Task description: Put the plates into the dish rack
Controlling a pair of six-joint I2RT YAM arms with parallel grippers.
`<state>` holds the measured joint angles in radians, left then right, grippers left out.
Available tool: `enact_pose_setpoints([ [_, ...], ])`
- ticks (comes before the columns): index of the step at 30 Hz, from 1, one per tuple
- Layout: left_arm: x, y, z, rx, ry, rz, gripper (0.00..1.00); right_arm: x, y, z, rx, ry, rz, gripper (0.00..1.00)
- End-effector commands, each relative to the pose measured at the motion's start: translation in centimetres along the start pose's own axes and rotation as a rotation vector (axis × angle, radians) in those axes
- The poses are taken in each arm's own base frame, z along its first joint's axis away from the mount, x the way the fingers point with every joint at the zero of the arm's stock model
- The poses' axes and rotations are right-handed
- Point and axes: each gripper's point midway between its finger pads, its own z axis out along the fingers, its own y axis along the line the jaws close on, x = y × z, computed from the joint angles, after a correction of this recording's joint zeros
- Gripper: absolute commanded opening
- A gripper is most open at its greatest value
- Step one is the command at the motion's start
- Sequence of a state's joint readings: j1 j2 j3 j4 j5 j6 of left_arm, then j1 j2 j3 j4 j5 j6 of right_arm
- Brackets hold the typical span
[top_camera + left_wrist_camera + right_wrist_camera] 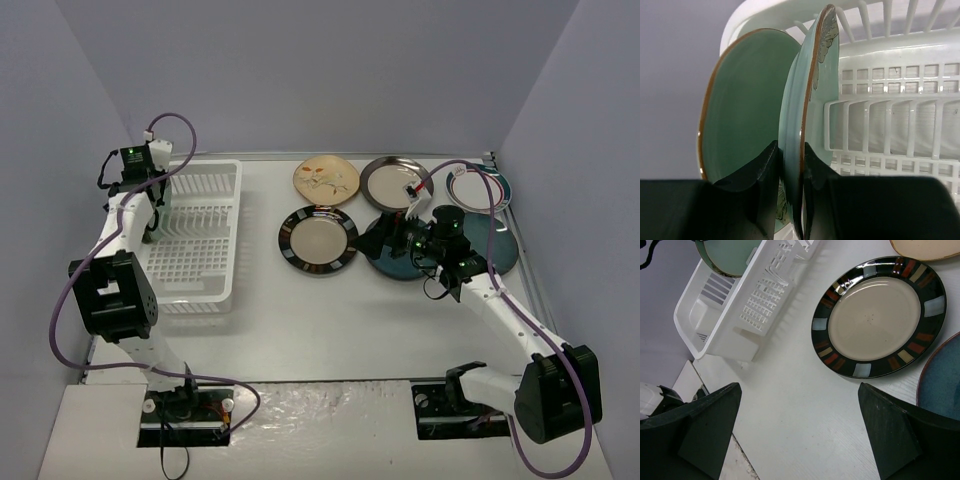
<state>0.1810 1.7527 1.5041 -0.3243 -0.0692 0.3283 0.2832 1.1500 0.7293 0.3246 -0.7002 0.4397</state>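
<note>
The white dish rack (205,262) stands at the left. My left gripper (152,222) is shut on the rim of a light teal plate (812,90), held upright on edge inside the rack (900,125). A second light teal plate (745,105) stands upright just beside it. My right gripper (392,240) is open and empty, hovering over the table between a dark-rimmed beige plate (875,317) and a dark blue plate (945,385). On the table lie a tan floral plate (326,179), another dark-rimmed plate (390,183), a white plate with a teal-red rim (480,189) and a second dark blue plate (497,245).
The grey walls close in on the left, back and right. The rack's right wall (755,305) lies close to the dark-rimmed beige plate (318,241). The arm bases sit at the table's near edge (330,385).
</note>
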Motion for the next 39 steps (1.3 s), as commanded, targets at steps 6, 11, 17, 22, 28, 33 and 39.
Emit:
enact_pose_setpoints([
  [6, -5.7, 4.7, -2.9, -0.15, -0.207, -0.079, 0.23, -1.6, 2.0, -0.1, -0.074, -0.047, -0.071, 1.0],
  [11, -5.8, 5.1, -3.4, -0.166, -0.217, -0.102, 0.45, -1.7, 2.0, -0.2, -0.068, -0.05, -0.072, 1.0],
  [17, -6.6, 5.3, -5.1, -0.165, -0.256, -0.129, 0.61, -1.7, 2.0, -0.4, -0.062, -0.05, -0.069, 1.0],
  [22, -7.9, 5.4, -7.7, -0.143, -0.312, -0.181, 0.73, -1.9, 1.1, -0.7, 0.0, -0.07, -0.067, 1.0],
  [28, -9.8, 4.4, -12.6, -0.054, -0.382, -0.371, 0.91, -1.1, -2.5, -1.2, 0.19, -0.1, 0.031, 1.0],
  [33, -10.3, 1.9, -17.0, 0.094, -0.428, -0.5, 0.97, 0.3, -7.5, -2.7, 0.421, -0.161, 0.171, 1.0],
  [39, -9.4, -4.0, -20.1, 0.356, -0.428, -0.617, 0.97, 1.9, -13.7, -5.8, 0.629, -0.217, 0.356, 0.99],
])
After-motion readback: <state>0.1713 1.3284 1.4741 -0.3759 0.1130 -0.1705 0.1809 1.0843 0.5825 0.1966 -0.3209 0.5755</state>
